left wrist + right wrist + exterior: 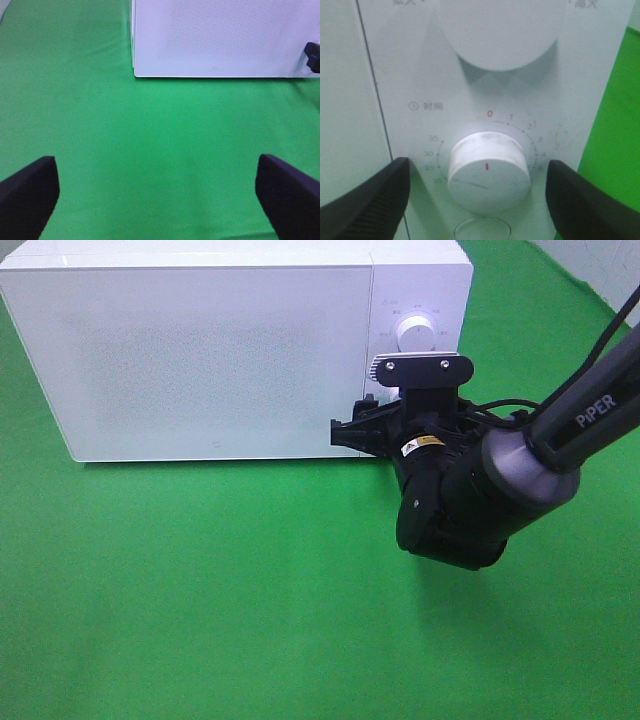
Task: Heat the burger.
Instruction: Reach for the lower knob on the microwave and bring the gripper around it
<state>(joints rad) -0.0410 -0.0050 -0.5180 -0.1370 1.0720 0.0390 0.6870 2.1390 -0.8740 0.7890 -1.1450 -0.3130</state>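
Right wrist view puts the right gripper (480,197) at the microwave's (250,254) control panel, fingers spread wide either side of the timer knob (488,170) without touching it. The knob's red mark lines up with zero, so the timer looks not yet set. No burger shows in any view, and with the microwave door (200,360) closed it is probably inside, unseen. The left gripper (157,200) hangs with fingers apart over the green cloth (150,140), so I judge turning the knob is what is left.
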